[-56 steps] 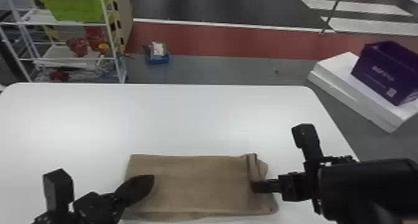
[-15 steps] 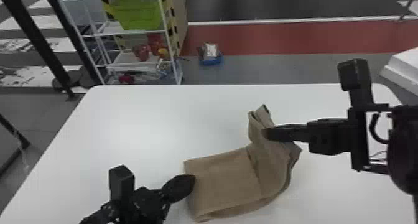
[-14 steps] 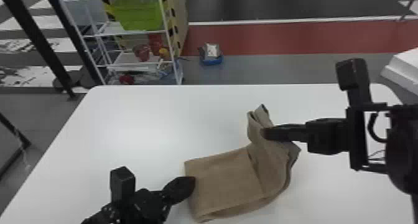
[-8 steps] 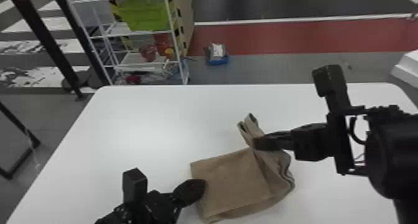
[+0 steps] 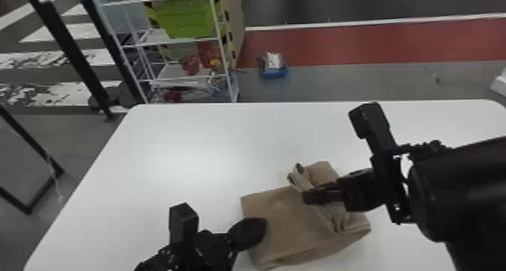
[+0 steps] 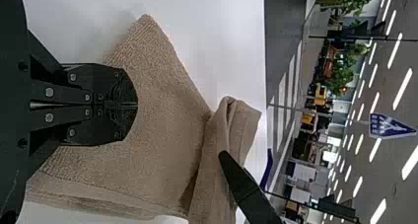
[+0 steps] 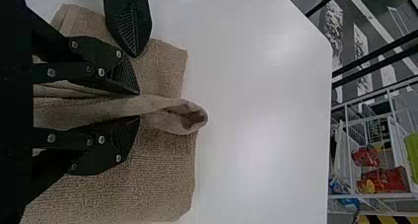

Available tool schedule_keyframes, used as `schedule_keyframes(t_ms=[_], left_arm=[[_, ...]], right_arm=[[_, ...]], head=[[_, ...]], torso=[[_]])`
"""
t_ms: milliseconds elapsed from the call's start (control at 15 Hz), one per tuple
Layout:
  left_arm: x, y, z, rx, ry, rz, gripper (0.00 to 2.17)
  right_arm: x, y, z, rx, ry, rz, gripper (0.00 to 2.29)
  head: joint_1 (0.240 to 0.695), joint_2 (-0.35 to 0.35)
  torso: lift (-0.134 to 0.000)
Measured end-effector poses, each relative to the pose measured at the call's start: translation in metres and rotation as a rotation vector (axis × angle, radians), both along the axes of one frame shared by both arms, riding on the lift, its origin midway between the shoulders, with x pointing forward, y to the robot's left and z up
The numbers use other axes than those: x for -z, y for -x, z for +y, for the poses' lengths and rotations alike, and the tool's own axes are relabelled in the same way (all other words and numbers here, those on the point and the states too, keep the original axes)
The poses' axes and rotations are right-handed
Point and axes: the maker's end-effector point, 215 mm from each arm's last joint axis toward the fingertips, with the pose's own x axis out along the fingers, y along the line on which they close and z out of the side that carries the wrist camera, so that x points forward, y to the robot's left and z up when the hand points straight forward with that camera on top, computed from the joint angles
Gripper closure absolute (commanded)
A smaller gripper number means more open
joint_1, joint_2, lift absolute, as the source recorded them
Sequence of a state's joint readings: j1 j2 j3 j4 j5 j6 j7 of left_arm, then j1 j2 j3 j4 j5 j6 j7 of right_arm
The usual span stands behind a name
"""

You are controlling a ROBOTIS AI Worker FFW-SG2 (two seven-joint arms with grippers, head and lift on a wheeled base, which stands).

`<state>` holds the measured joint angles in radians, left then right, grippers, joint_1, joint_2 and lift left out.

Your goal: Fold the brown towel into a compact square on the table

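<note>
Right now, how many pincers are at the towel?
2: the left pincer is at the left side of the brown towel, and the right pincer is at the folded-over part farther right.

It looks like a large open hall used as a lab or workshop, with a white metal shelving rack [image 5: 222, 44] holding a lime-green plastic bin [image 5: 188, 18], a broad red floor band [image 5: 376, 46], long white ceiling lights [image 6: 402, 88] and a hanging blue-and-white sign [image 6: 389, 126].

Robot's right arm [image 5: 467, 187], at four o'clock: thick, rounded, black. Left claw [image 5: 263, 229], at six o'clock: black, with flat, round-ended fingers [image 6: 103, 81] and silvery screws [image 6: 49, 92].
</note>
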<state>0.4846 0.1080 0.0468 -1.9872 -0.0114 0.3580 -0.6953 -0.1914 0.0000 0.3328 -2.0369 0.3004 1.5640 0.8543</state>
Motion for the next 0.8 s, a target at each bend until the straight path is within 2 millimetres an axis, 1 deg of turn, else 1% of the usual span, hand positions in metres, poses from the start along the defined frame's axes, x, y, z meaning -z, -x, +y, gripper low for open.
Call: schedule_keyframes(t_ms=[200,533,800], left_arm=[[0.004,0.002,-0.012,0.019,0.001,0.014,1.94],[0.004,0.002,-0.026,0.038,0.012,0.016,1.94],[0.006,0.003,-0.034,0.05,0.015,0.02,1.94]], right_arm=[[0.009,0.001,0.011,-0.028,0.03,0.012,0.84],[0.002,0.004,0.036,-0.084,0.044,-0.012,0.84],[0.006,0.013,0.05,-0.123,0.049,-0.005,0.84]], head=[[0.695,0.177],[0.695,0.192],[0.695,0.198]], torso=[[-0.124],[-0.124],[-0.124]])
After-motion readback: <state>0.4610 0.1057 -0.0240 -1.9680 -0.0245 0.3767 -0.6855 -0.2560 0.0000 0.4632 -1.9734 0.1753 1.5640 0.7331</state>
